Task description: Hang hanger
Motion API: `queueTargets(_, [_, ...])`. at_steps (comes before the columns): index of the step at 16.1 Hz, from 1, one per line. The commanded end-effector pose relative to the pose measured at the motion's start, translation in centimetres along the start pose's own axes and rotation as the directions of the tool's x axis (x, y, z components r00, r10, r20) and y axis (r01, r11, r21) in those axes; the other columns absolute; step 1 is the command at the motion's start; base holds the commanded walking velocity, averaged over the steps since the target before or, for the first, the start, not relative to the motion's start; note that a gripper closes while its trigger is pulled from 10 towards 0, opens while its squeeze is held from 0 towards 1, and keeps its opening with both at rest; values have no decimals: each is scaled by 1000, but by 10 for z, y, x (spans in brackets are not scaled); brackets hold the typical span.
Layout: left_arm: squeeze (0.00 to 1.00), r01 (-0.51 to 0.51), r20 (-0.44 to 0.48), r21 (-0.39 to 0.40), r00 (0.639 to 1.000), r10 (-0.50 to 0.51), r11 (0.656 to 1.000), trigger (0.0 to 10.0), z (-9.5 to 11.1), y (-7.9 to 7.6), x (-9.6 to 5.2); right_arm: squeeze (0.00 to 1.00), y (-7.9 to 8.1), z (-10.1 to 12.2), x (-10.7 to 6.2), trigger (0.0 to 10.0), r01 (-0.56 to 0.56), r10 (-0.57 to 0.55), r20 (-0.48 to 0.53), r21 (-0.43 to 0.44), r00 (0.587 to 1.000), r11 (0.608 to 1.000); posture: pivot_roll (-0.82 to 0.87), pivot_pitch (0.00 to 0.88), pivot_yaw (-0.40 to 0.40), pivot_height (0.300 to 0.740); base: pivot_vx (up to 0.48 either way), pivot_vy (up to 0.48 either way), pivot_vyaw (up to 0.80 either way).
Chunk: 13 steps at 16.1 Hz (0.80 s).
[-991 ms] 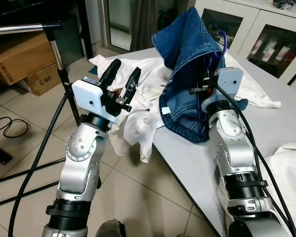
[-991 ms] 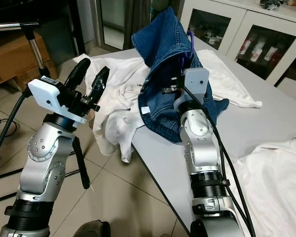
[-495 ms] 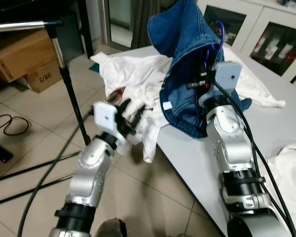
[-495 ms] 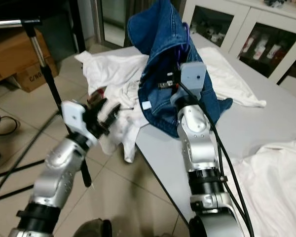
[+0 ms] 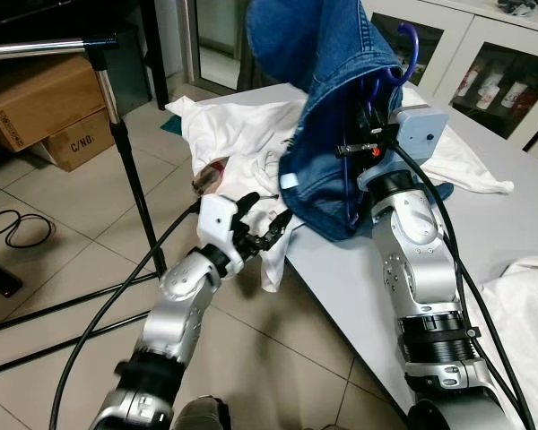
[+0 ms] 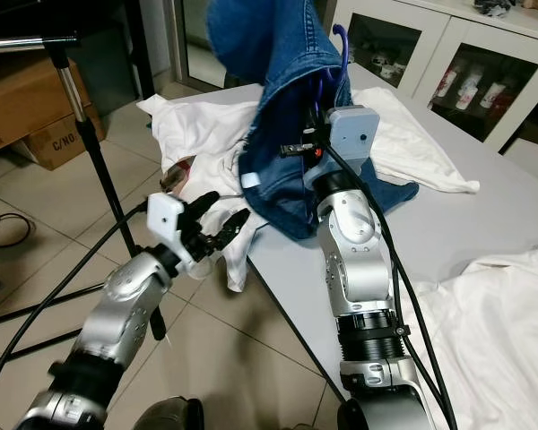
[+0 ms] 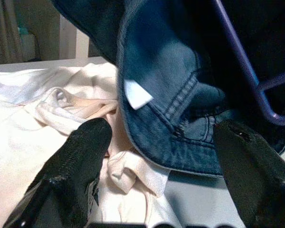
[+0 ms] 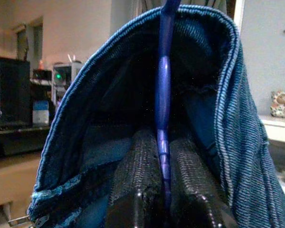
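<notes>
right claw [image 8: 162, 199] clamped on purple hanger [image 8: 162, 95], denim jacket [image 5: 332, 98] held up over desk [image 5: 520, 224] | left claw [image 5: 267, 224] spread apart near white clothes [image 5: 238, 134]

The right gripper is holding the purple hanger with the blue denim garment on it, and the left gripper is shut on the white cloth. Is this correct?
Not entirely. The left gripper is open and holds nothing, as the left wrist view shows; the white cloth lies beyond its fingers. The right gripper does hold the purple hanger inside the denim garment.
</notes>
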<state>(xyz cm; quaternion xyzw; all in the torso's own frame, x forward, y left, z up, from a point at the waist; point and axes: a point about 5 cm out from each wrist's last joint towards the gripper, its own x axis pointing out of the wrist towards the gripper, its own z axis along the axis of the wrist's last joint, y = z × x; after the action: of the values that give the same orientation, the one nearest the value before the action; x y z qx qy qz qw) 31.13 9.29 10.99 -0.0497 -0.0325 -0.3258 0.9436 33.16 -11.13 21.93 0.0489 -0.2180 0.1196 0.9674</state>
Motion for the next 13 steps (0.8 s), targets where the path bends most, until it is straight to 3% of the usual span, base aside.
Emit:
queueTargets(1, [0, 34, 3, 34, 999, -34, 999, 10000, 2, -3, 6, 0, 1, 14, 1, 10000, -15, 14, 69, 12, 997, 1000, 87, 19, -55, 740, 0, 0, 0])
queueTargets(9, [0, -49, 11, 72, 999, 48, 996, 10000, 9, 19, 26, 0, 14, 18, -3, 10000, -81, 77, 83, 49, 994, 996, 83, 18, -49, 740, 0, 0, 0])
queueTargets(13, [0, -37, -22, 77, 999, 38, 996, 10000, 7, 21, 35, 0, 18, 24, -3, 10000, -104, 98, 99, 65, 990, 992, 75, 23, -46, 740, 0, 0, 0])
